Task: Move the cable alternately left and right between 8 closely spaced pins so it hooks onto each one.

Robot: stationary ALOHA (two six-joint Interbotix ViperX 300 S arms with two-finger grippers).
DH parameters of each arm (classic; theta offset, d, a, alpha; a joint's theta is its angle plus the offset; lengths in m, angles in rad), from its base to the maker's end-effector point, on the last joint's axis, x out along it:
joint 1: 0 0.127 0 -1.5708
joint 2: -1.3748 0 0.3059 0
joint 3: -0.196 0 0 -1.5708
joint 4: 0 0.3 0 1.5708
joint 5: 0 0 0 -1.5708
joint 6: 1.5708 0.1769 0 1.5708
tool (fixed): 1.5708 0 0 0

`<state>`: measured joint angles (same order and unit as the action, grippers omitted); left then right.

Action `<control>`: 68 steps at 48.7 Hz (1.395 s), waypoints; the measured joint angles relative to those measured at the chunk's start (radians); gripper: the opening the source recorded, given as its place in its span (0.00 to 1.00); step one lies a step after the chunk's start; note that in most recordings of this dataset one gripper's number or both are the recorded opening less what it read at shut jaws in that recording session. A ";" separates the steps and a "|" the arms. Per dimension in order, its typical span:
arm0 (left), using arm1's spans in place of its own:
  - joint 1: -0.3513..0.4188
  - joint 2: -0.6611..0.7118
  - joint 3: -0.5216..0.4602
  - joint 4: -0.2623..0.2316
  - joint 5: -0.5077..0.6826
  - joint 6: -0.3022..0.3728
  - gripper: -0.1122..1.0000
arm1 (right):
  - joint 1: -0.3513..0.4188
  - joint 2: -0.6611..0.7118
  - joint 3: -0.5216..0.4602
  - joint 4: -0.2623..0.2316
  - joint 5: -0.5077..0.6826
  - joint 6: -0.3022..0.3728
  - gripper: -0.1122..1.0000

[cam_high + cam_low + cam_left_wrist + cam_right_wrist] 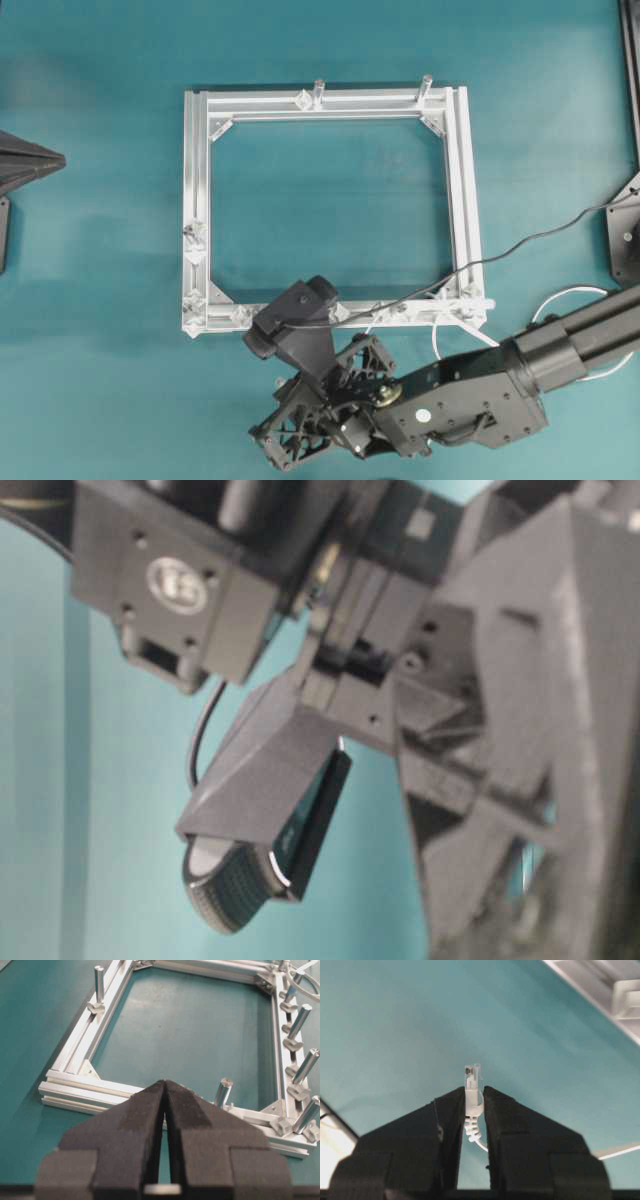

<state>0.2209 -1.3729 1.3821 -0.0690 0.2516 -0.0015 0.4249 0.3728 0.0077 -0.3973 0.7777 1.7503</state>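
Observation:
My right gripper point(474, 1091) is shut on the cable, gripping just behind its clear plug point(473, 1076), which sticks out past the fingertips above the teal table. In the overhead view the right gripper point(290, 430) hovers just below the frame's near rail. The white cable point(436, 342) trails from the rail's right end back under the arm. The pins point(400, 308) stand in a row along that near rail and appear again as pins point(292, 1042) in the left wrist view. My left gripper point(164, 1082) is shut and empty, left of the frame point(195, 180).
Two taller posts point(320, 92) stand on the far rail. A dark wire point(540, 235) runs from the right edge to the wrist camera point(295, 318). The table-level view is filled by the blurred right arm point(480, 680). A frame rail corner point(600, 985) lies ahead on the right.

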 measured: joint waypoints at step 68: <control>0.000 0.002 0.000 0.000 0.000 -0.002 0.11 | -0.129 0.000 0.023 -0.037 0.040 -0.063 0.23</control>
<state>0.2209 -1.3714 1.3821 -0.0690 0.2516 -0.0031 0.2961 0.3728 0.0307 -0.4341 0.8176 1.6874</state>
